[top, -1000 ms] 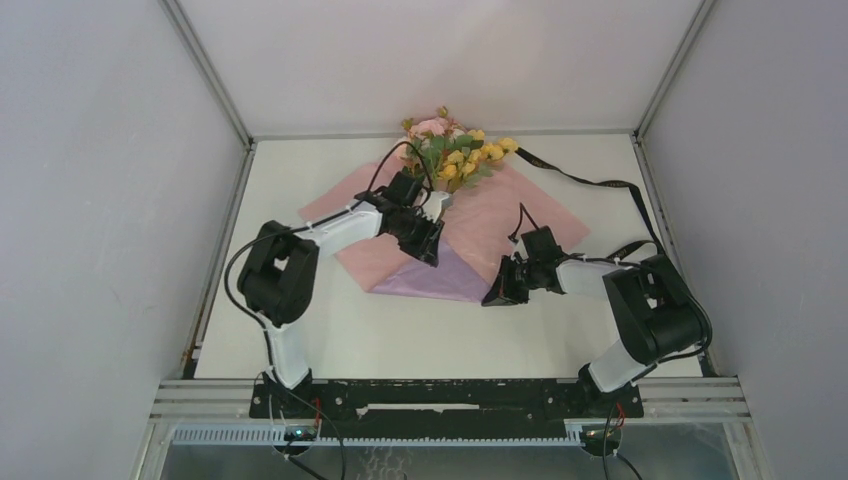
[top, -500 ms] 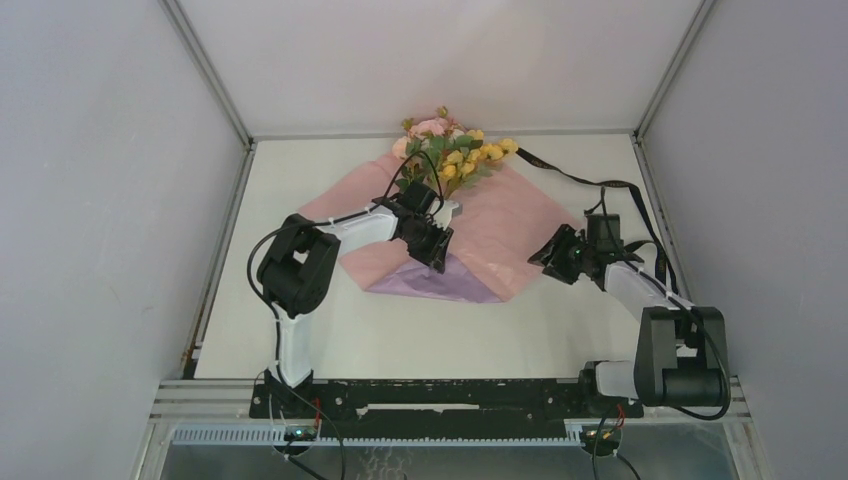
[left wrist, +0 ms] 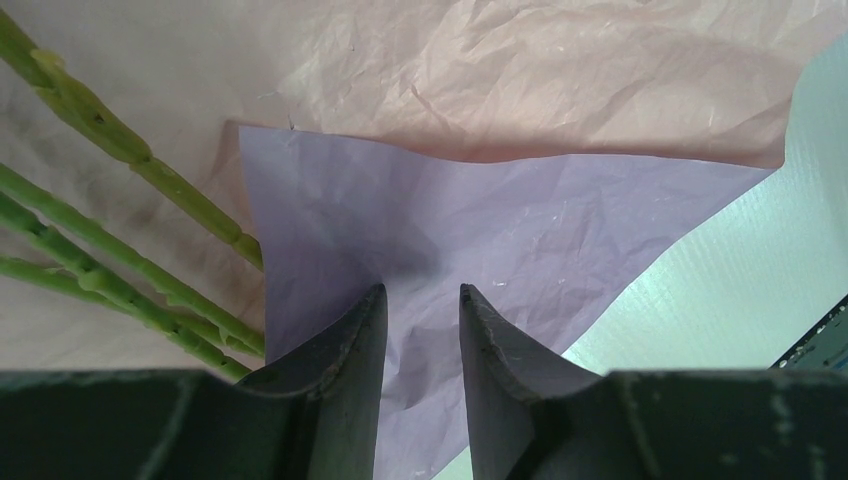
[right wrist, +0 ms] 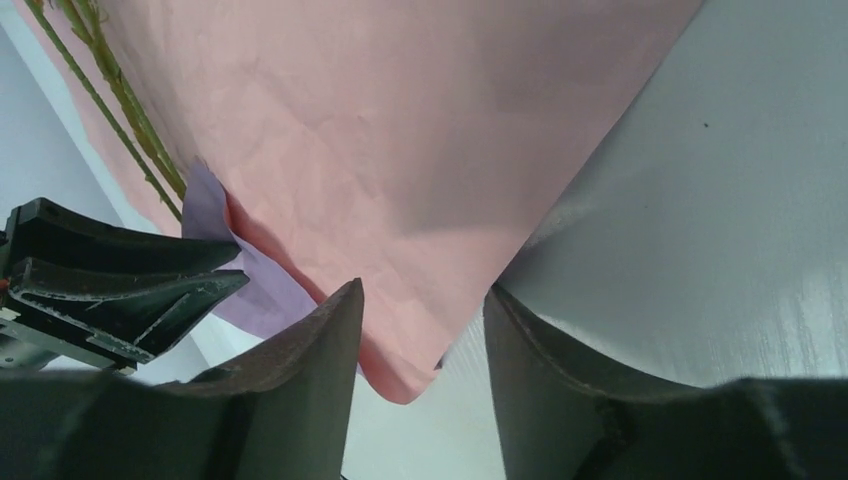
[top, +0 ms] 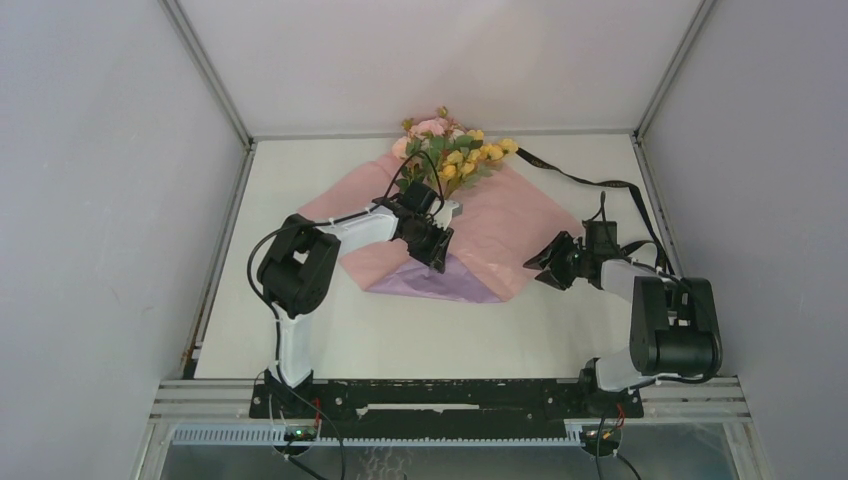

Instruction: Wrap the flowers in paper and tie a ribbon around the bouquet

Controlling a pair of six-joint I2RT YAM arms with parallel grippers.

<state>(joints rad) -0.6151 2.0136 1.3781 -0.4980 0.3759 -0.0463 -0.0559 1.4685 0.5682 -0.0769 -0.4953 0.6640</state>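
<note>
On the white table [top: 400,335] the paper [top: 505,210] is seen spread with its pale pink reverse up. Its near corner is folded back as a lilac flap [left wrist: 480,220]. The flowers [top: 450,150] are laid at the sheet's far end, with their stems [left wrist: 120,150] running down onto the pink. The ribbon [top: 590,183] trails untouched from the blossoms along the right side.

The flap is pinned by the left gripper [left wrist: 420,292], whose jaws are set a little apart with nothing caught between them.

The change lies with the right gripper [right wrist: 420,290]. Within the last second it has been swung out from the near edge to the sheet's right-hand corner. Its jaws, shut a moment ago, are now parted, and that corner is framed between the fingertips but not yet seized.

A fold of the right side over the stems is judged to be in preparation. The wrapping is barely begun and the tying has not been started.
</note>
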